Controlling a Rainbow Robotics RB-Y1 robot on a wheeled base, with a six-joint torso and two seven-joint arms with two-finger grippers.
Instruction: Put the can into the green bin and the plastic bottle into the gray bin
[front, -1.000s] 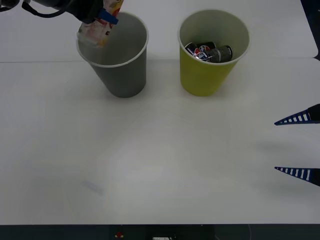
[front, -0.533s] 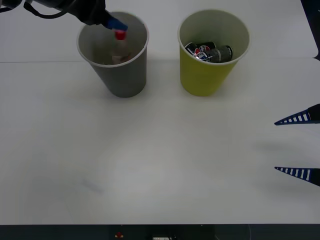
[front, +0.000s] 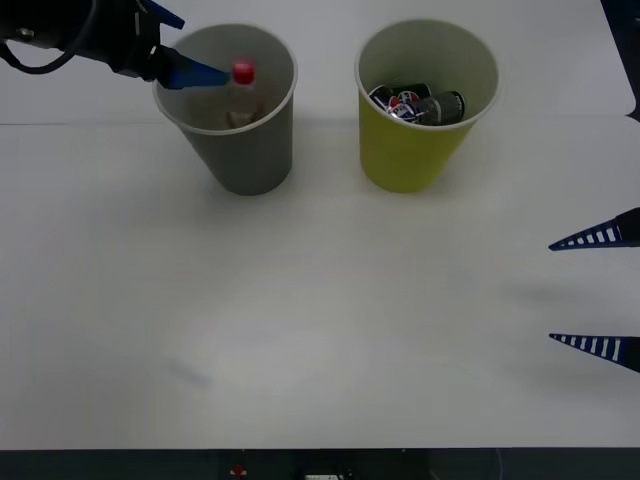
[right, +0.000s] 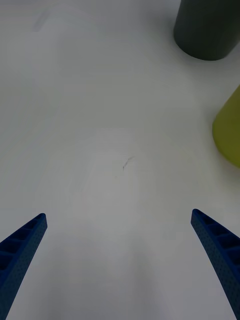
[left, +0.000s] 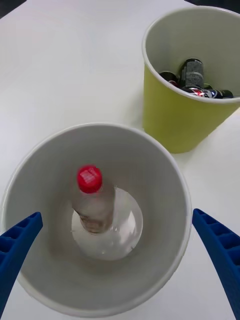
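Observation:
The plastic bottle (front: 238, 95) (left: 93, 202) with its red cap stands inside the gray bin (front: 250, 160) (left: 165, 175) at the back left. My left gripper (front: 170, 45) (left: 120, 265) hovers open above the bin's left rim, holding nothing. Cans (front: 415, 103) (left: 192, 80) lie in the green bin (front: 405, 155) (left: 170, 125), which stands to the right of the gray one. At the table's right edge my right gripper (front: 595, 292) (right: 120, 260) waits open and empty. Both bins' lower walls show in the right wrist view: gray bin (right: 207, 30), green bin (right: 230, 130).
The bins stand on a white table (front: 320, 300) with wide bare surface in front of them. A seam in the tabletop (front: 60, 123) runs across at the bins' level.
The left gripper opened and let the bottle drop into the gray bin, then drew back to the left over the rim. The bottle now stands upright inside. The right arm stayed still.

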